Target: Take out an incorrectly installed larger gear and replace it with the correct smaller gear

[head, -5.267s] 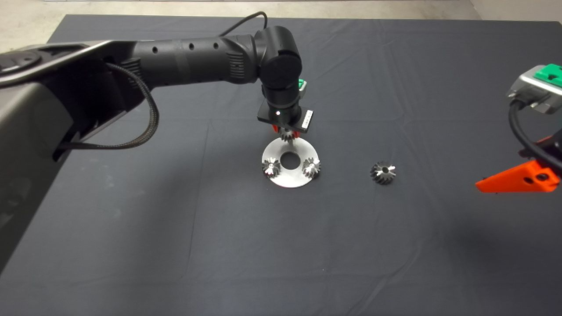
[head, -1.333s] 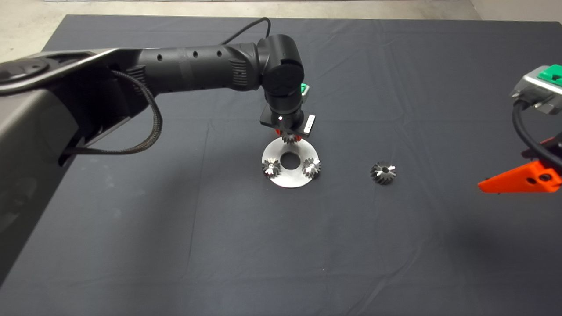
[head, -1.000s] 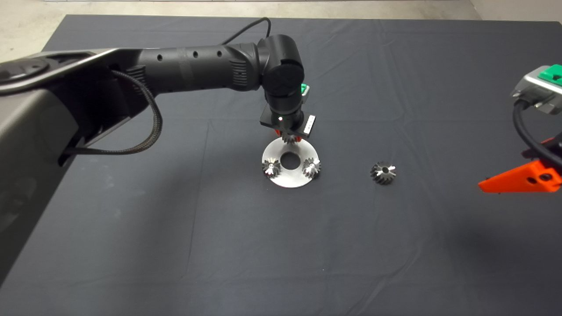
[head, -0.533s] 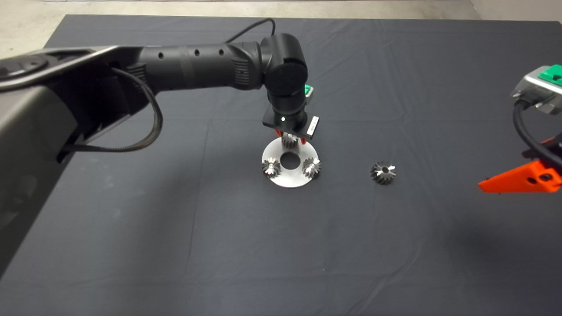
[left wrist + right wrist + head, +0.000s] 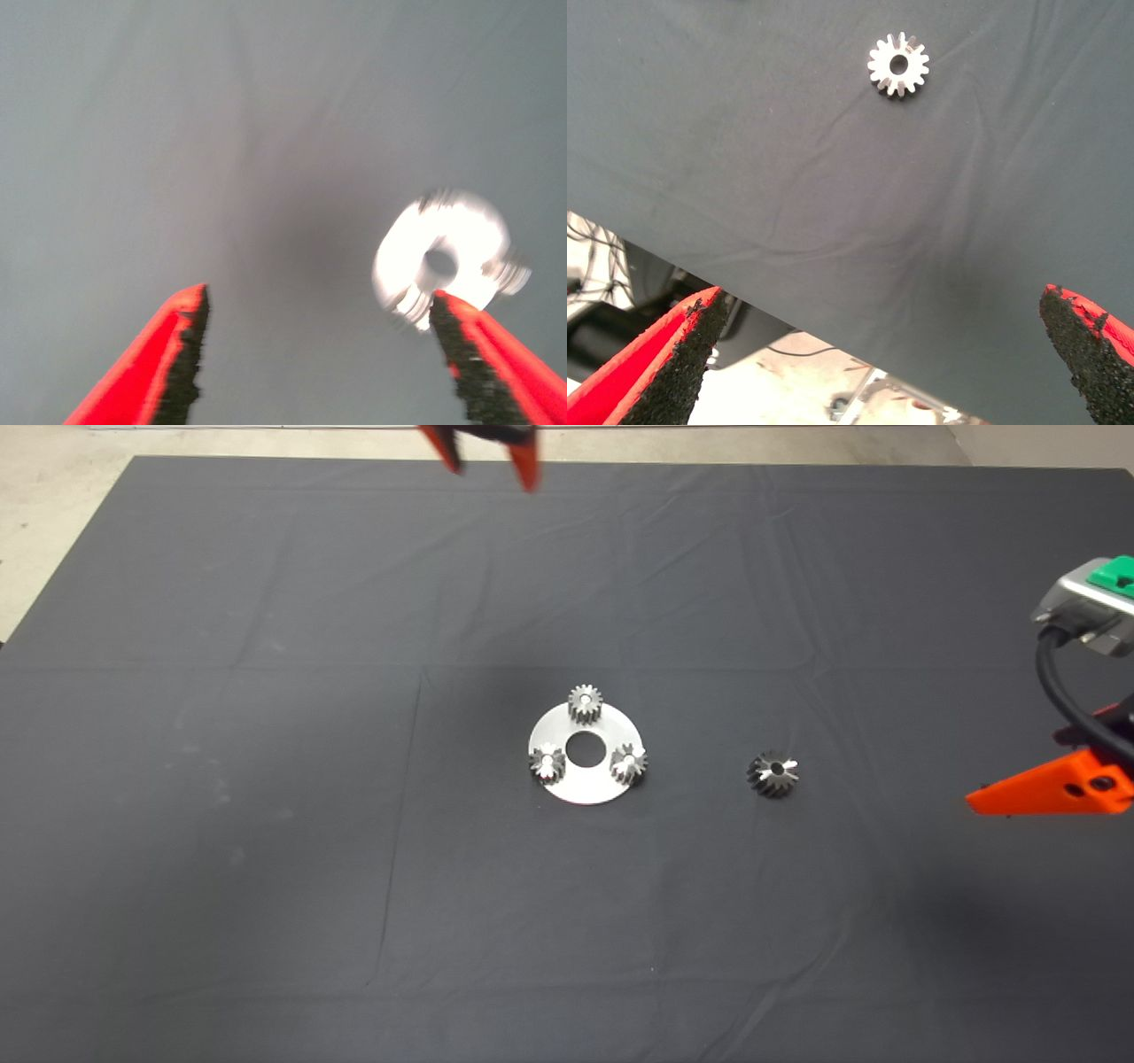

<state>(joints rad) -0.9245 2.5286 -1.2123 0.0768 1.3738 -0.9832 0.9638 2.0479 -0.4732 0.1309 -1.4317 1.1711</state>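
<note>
The smaller gear [image 5: 585, 704] stands on the far side of the round silver plate [image 5: 585, 786], free of any gripper. The larger gear [image 5: 773, 773] lies on the mat to the right of the plate; it also shows in the right wrist view [image 5: 898, 65]. My left gripper [image 5: 489, 450] is open and empty, high at the mat's far edge. In its wrist view [image 5: 319, 354] the plate [image 5: 469, 221] is a blur far below. My right gripper [image 5: 1054, 790] is open and empty, parked at the right edge, with its fingertips [image 5: 673, 354] spread wide.
Two gears with bright centre pins [image 5: 547, 763] [image 5: 628, 763] stand on the plate's near side, around its centre hole. The dark mat [image 5: 266, 868] covers the table. Pale floor [image 5: 53, 478] lies beyond its far left corner.
My left gripper has let go of the smaller gear and the arm has pulled up and away to the far edge. The gear stays on the plate. The right arm has not moved.
</note>
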